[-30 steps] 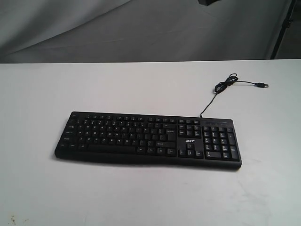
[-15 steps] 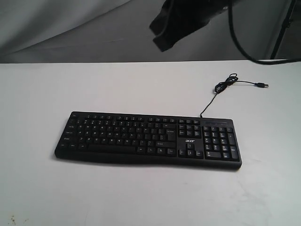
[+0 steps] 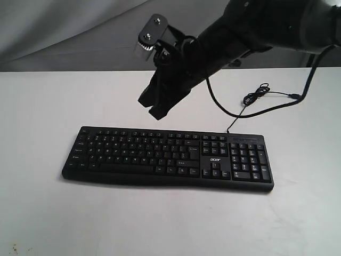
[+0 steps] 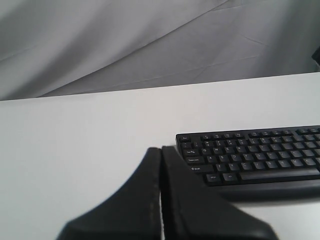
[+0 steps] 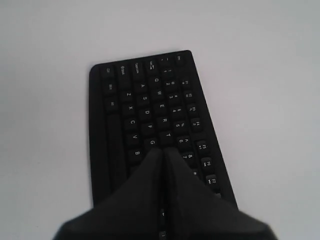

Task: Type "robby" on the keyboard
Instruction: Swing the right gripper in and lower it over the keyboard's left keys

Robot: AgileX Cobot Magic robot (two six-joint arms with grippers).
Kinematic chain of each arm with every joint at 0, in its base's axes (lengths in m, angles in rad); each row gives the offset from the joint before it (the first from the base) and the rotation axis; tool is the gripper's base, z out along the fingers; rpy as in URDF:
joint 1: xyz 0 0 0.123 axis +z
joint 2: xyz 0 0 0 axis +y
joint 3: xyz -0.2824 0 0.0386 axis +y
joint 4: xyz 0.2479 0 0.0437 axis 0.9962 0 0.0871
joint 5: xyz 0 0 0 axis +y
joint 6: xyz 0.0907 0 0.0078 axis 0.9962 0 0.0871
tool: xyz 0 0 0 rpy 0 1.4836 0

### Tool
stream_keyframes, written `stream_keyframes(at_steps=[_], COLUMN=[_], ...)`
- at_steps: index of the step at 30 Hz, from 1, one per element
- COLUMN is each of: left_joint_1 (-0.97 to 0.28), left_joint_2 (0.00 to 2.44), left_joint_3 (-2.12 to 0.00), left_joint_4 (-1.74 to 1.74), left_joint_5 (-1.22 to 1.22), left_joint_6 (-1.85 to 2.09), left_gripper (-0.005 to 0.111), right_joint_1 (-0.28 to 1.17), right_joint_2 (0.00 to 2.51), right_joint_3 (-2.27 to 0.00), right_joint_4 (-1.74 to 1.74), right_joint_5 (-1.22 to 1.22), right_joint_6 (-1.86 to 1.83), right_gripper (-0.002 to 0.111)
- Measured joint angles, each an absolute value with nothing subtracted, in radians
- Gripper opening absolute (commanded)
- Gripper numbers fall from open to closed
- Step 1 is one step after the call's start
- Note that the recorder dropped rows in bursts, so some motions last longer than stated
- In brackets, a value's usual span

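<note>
Keyboard [image 3: 168, 156] lies flat on the white worktop [image 3: 48, 213], keys up, and neither hand is touching it. Its thin cable [image 3: 250, 97] leaves the back edge above the number pad and loops away from the keyboard to a loose plug [image 3: 297, 96].

Your right hand [image 3: 151, 108] hangs in the air over the keyboard's back edge, above the letter section and clear of the keys. Its fingers [image 5: 145, 185] are pressed together with nothing between them. The right wrist view looks at a slant down on the letter block, and the tip of the closed fingers lines up near the T, G and H keys. That view cannot tell you how high the tip sits; the exterior view shows daylight between it and the keys.

Your left hand [image 4: 161, 150] shows only in its own wrist view. Its fingers [image 4: 190, 200] are also together, with only a thin seam between them, and they grip nothing. It sits off the keyboard's Esc and Tab end, near the front corner. That same view shows the grey cloth backdrop [image 4: 125, 40] behind the keyboard.
</note>
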State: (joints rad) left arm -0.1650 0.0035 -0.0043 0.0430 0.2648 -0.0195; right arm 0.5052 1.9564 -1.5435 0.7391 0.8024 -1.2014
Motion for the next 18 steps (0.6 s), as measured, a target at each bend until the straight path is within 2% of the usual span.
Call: stream_keyframes(at_steps=[18], left_joint_1=[-0.165], left_joint_2=[0.003], left_joint_3=[-0.004], left_joint_4=[0.043], left_joint_5=[0.265], left_joint_6=[-0.02], left_gripper=[0.0], right_joint_1=[0.547], right_joint_2=[2.02], right_joint_3=[-1.543], right_joint_4=[0.792], right_joint_5=[0.717], right_joint_6=[-1.236], right_gripper=[0.0])
